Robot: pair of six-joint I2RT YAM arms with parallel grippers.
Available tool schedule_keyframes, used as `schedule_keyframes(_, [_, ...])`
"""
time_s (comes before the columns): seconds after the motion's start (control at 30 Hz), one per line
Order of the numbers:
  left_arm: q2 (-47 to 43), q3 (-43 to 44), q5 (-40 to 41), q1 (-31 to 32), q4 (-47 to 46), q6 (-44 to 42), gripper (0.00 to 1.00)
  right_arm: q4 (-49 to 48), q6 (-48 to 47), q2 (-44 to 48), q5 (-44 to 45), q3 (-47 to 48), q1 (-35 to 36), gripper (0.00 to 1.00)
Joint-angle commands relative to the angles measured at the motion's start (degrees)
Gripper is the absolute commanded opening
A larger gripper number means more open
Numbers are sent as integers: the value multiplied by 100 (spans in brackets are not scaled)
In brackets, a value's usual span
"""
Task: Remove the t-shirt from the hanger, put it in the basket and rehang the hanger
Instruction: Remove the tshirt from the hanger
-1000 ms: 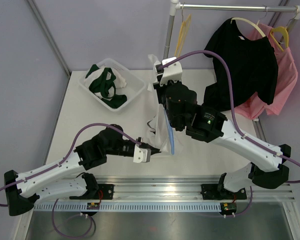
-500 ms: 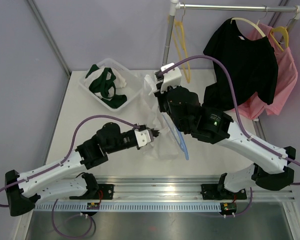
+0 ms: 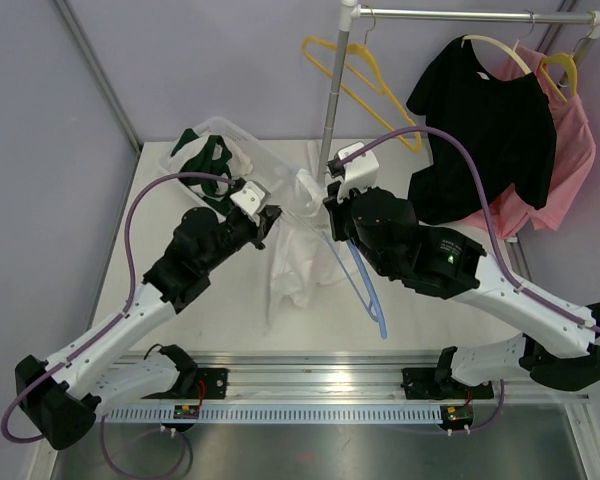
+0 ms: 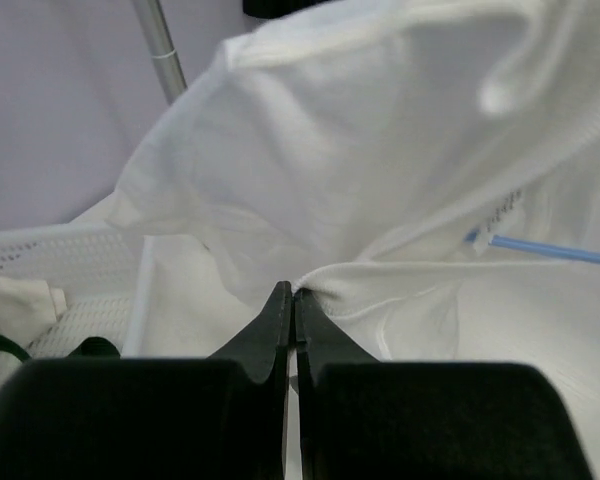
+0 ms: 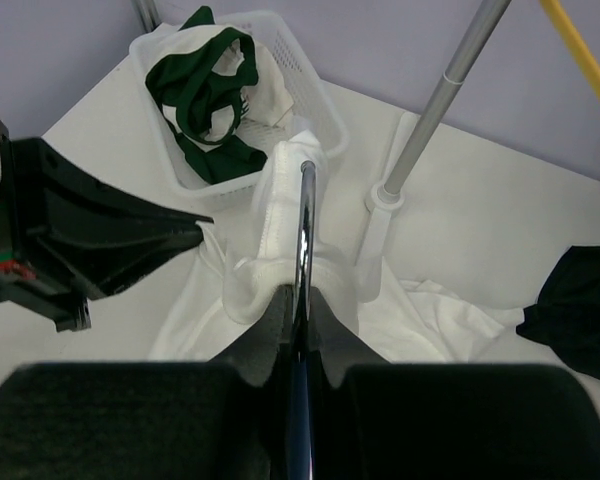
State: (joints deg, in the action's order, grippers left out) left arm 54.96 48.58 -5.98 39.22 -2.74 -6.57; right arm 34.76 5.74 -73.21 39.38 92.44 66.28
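Left gripper (image 4: 291,300) pinches shut on a fold of the white t-shirt (image 3: 295,250), right gripper (image 5: 300,300) is closed on the metal hook (image 5: 304,220) of the hanger (image 3: 372,305), whose blue arm and thin bottom bar show to the right of the shirt draped between both arms.

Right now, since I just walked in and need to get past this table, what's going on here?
Two robot arms are working a white t-shirt off a blue hanger. The right gripper is shut on the hanger's metal hook, holding it up. The left gripper is pinching a fold of the shirt's fabric. The shirt is not yet off: it drapes over the hanger, whose blue lower end sticks out to the right of it.
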Motion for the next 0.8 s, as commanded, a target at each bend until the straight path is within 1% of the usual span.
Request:
schedule_keyframes(0.0, [120, 415, 333, -221, -105, 489, 0, -277, 173, 193, -96, -51, 16, 0])
schedule_keyframes(0.1, [488, 635, 273, -511, 62, 630, 0, -268, 208, 193, -219, -51, 25, 0])
schedule_keyframes(0.13, [620, 766, 194, -677, 116, 848, 0, -260, 235, 210, -220, -68, 17, 0])
schedule_keyframes(0.17, [769, 811, -120, -757, 142, 928, 5, -268, 252, 228, -220, -86, 25, 0])
schedule_keyframes(0.23, [762, 689, -543, -907, 29, 973, 23, -268, 279, 263, -229, -121, 25, 0])
schedule_keyframes(0.27, [553, 566, -989, -925, -85, 930, 53, -268, 287, 263, -229, -139, 17, 0])
schedule_keyframes(0.3, [403, 435, -1176, -934, -373, 834, 67, -268, 296, 272, -229, -156, 16, 0])
schedule_keyframes(0.33, [228, 233, -1360, -934, -559, 798, 78, -268, 305, 263, -220, -156, 16, 0])
schedule_keyframes(0.37, [17, -91, -1780, -934, -735, 728, 92, -277, 305, 263, -220, -157, 16, 0])
schedule_keyframes(0.4, [-333, -251, -1897, -934, -989, 701, 94, -268, 305, 255, -220, -148, 16, 0])
schedule_keyframes(0.47, [-652, -541, -2152, -934, -1210, 562, 99, -277, 314, 237, -193, -139, 16, 0])
schedule_keyframes(0.5, [-862, -577, -2205, -934, -1289, 517, 99, -277, 323, 220, -185, -130, 16, 0])
schedule_keyframes(0.53, [-934, -604, -2336, -934, -1299, 473, 99, -268, 323, 211, -193, -121, 16, 0])
schedule_keyframes(0.57, [-987, -621, -2686, -934, -1316, 446, 99, -268, 323, 193, -193, -121, 16, 0])
schedule_keyframes(0.63, [-1048, -665, -3118, -925, -1343, 350, 99, -268, 332, 167, -211, -95, 25, 0])
schedule_keyframes(0.67, [-1057, -683, -3538, -925, -1386, 288, 99, -277, 340, 158, -220, -95, 8, 0])
schedule_keyframes(0.77, [-1101, -762, -3884, -916, -1457, 174, 99, -269, 340, 105, -246, -60, 16, 0])
